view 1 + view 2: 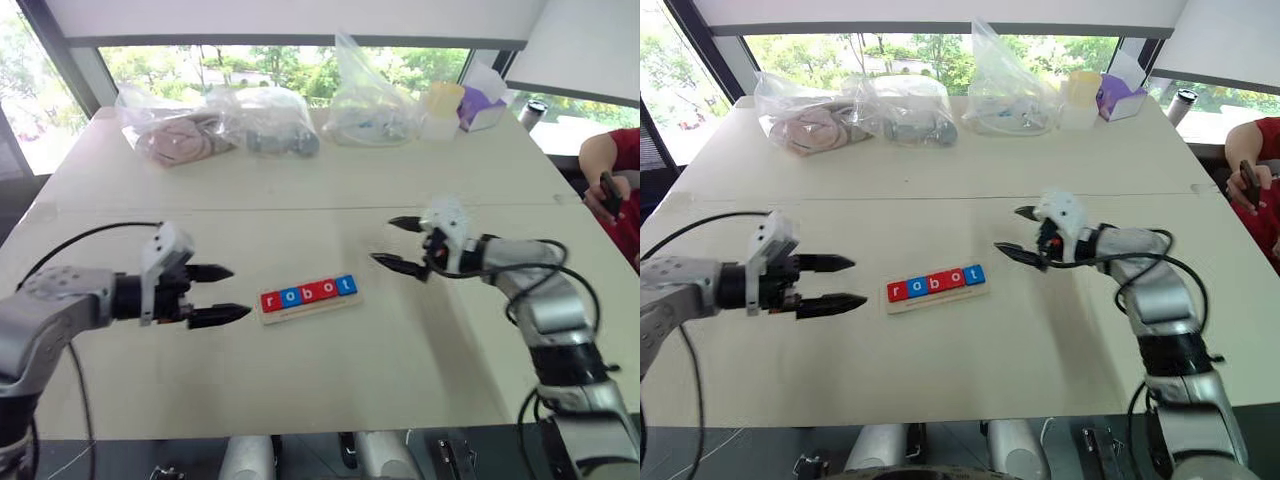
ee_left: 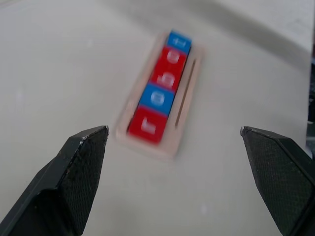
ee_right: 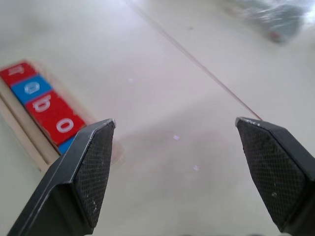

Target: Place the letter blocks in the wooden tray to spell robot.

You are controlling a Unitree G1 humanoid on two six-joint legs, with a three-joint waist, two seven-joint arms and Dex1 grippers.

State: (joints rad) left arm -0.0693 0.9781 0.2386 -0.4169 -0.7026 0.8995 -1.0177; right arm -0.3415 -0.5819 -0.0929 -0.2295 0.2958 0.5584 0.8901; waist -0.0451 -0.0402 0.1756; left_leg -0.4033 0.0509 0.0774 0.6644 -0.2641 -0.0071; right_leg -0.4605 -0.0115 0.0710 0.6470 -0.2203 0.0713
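2 sets of fingers (image 1: pixel 218 293) (image 1: pixel 398 244) spread wide, holding nothing

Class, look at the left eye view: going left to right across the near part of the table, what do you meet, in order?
Left hand → wooden tray with the letter blocks → right hand.

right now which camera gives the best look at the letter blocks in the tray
The left eye view: all five letter blocks sit in the wooden tray, unobstructed, spelling robot. The right eye view shows the same. The left wrist view has them all but blurred; in the right wrist view a finger hides the last block.
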